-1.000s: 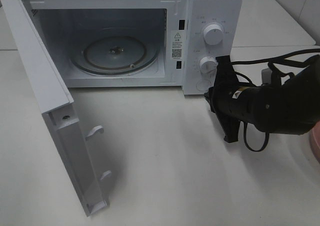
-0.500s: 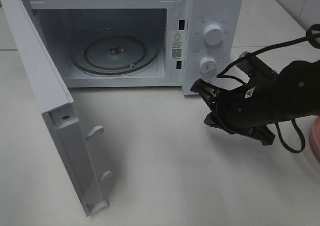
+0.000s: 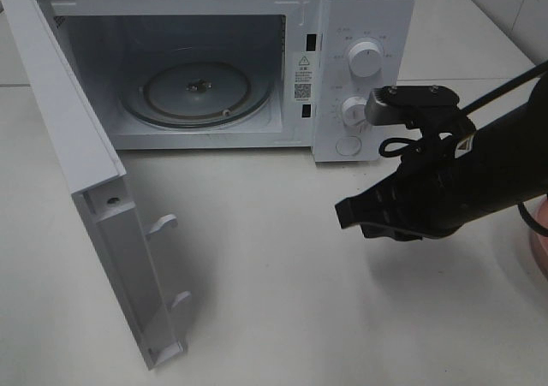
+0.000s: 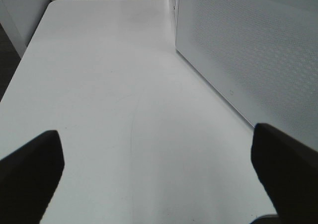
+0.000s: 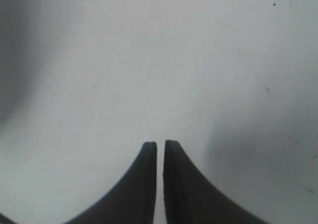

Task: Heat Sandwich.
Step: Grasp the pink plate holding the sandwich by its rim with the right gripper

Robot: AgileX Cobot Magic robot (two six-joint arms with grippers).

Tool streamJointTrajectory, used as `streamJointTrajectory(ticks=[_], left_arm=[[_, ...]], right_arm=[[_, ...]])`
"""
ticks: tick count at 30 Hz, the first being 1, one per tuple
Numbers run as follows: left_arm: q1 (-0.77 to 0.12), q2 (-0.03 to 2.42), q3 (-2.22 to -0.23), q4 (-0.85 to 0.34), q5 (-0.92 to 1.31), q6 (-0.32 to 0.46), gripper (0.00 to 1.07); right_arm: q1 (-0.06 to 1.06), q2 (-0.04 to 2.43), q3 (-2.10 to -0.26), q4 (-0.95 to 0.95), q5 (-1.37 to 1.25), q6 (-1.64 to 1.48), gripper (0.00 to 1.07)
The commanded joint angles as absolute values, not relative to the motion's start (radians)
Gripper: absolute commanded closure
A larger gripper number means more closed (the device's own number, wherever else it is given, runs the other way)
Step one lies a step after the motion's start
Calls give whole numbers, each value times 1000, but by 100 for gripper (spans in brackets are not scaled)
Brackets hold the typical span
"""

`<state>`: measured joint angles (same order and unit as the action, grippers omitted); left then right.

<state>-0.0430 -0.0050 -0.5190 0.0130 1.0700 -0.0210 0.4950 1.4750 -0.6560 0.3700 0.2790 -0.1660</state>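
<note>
Item one, white box microwave (image 3: 360, 26) at twelve o'clock on the white table (image 3: 257, 317): hinged door (image 3: 77, 146) swung out toward eight o'clock, I judge so the bare glass turntable (image 3: 197, 91) can be loaded. Item two, right tool (image 3: 342, 212) at three o'clock, fingers all but together, gripping nothing; left tool (image 4: 154, 132) spread wide, empty. Item three, sandwich: I cannot see it; only the rim of the round pink plate (image 3: 542, 245) shows at three o'clock.

This looks like a kitchen-style robot test station rather than a lived-in home. A white box-shaped microwave oven (image 3: 364, 26), its door swung open on a round glass turntable (image 3: 197, 91), stands on a plain white matte worktop (image 3: 282, 300). Pale glossy tiles (image 3: 514, 1) show at the far corner, and a black cabled robot arm (image 3: 488, 172) reaches over the worktop.
</note>
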Motion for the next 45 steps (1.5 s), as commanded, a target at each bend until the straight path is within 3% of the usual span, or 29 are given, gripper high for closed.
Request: streamJointTrajectory(ticks=[1,4,5,6,9,10,11,14,17,24,27,36,45], left_arm=[[-42,-28,-517,15,1070,-19,9],[-42,-28,-517,15,1070,-19,9],[-42,-28,-517,15,1070,-19,9],[-42,-28,-517,15,1070,-19,9],[-42,-28,-517,15,1070,-19,9],[-42,-28,-517,15,1070,-19,9],[-42,-28,-517,15,1070,-19,9],[-42,-28,-517,15,1070,-19,9],[-42,-28,-517,15,1070,-19,9],[-42,-28,-517,15,1070,-19,9],[-42,-28,-517,15,1070,-19,9],[-42,-28,-517,15,1070,-19,9],[-42,-28,-517,15,1070,-19,9]], right_arm=[[488,1457,-657,342,332,-201,97],[488,1448,-657,301,447,-194,88],[488,1441,-657,283,490,-193,80],[488,1441,-657,283,490,-193,80],[488,1441,-657,264,545,-190,62],[488,1441,-657,264,545,-190,62],[488,1441,-657,243,566,-178,50],[488,1441,-657,211,580,-163,29],[478,1441,-658,206,583,-163,22],[361,1441,-731,97,724,-140,23],[259,1441,-768,41,761,-96,24],[70,1445,-803,-33,747,-51,25],[-49,1480,-803,-34,703,-52,27]])
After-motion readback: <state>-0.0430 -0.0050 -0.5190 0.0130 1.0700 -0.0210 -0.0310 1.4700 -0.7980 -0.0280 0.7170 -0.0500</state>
